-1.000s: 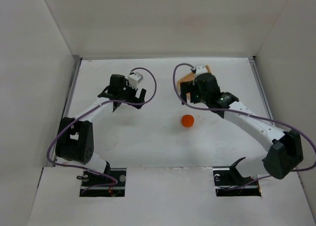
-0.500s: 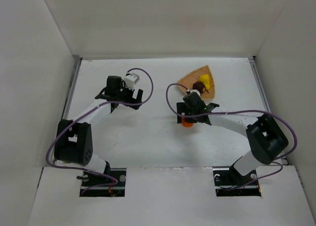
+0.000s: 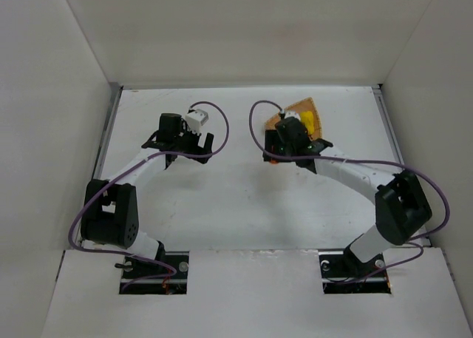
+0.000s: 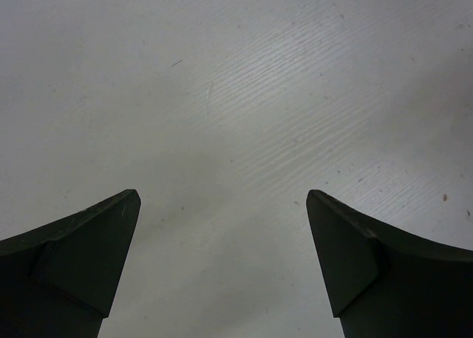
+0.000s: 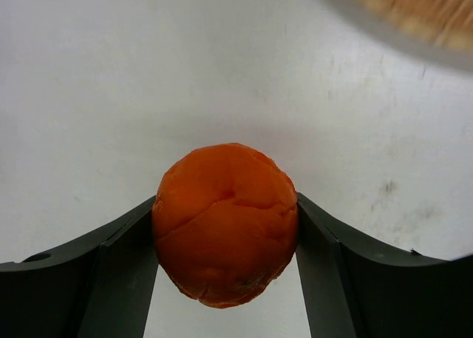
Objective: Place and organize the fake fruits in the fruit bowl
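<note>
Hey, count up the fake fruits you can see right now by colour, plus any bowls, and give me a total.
orange fruit: 1, gripped by the right gripper
yellow fruit: 1, lying in the bowl
fruit bowl: 1
Total: 3 things in view. The right arm covers part of the bowl, so anything under it goes uncounted.

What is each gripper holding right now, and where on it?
The right gripper pinches the orange ball across its middle, one finger on each side. The left gripper is open and holds nothing.
</note>
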`<state>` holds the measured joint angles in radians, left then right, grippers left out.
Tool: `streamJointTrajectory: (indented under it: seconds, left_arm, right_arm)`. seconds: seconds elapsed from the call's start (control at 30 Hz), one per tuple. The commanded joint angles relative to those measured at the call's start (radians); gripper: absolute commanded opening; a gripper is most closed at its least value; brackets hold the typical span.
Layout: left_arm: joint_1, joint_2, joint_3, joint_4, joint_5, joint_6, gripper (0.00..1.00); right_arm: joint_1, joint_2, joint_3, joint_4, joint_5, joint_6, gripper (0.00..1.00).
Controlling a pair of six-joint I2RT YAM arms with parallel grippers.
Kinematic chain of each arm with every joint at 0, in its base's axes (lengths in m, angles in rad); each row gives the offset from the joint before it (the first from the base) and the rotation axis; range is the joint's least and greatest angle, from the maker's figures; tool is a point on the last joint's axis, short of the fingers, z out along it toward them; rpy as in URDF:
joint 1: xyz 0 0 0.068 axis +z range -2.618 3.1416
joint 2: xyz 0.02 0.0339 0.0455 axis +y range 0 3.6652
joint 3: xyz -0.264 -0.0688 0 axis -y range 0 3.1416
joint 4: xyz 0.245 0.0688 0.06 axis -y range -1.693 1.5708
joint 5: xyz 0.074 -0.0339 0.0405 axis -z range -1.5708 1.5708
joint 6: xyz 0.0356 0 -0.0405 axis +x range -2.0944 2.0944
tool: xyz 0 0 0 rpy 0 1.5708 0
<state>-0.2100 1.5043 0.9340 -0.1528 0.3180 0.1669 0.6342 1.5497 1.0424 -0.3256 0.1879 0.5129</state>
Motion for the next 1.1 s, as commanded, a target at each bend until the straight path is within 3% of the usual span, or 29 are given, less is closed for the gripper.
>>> streamJointTrajectory:
  seconds: [0.0,0.27,0.4,0.53,0.57,0.77,0.93,1.07]
  left_arm:
    - [-0.005,-0.019,0.011,0.048,0.01,-0.004,1.0]
    - [-0.022,-0.041,-0.02,0.078,0.01,-0.006,1.0]
    - [-0.018,-0.044,-0.041,0.071,0.01,0.003,1.0]
    - [-0.015,-0.042,-0.043,0.07,0.009,-0.012,1.0]
    - [-0.015,-0.042,-0.04,0.07,0.006,-0.012,1.0]
    - [-0.009,-0.039,-0.021,0.087,-0.066,-0.012,1.0]
    - [-0.006,-0.053,0.008,0.081,-0.204,-0.047,1.0]
    - [0.05,-0.081,0.003,0.091,-0.296,-0.05,1.0]
  right_arm:
    - [-0.079,0.057,0.164,0.095,0.059,-0.092,0.13]
    - [-0.224,0.418,0.579,0.083,0.064,-0.179,0.2]
    - [-0.259,0.496,0.695,0.028,0.053,-0.185,0.34]
    - [-0.288,0.507,0.694,0.02,0.053,-0.177,0.8]
    - [-0.293,0.507,0.694,0.016,0.048,-0.182,1.0]
    - [-0.291,0.382,0.633,0.054,0.025,-0.197,1.0]
    - [-0.297,0.127,0.487,0.103,0.036,-0.194,1.0]
    - [-0.429,-0.133,0.262,0.089,-0.004,-0.197,1.0]
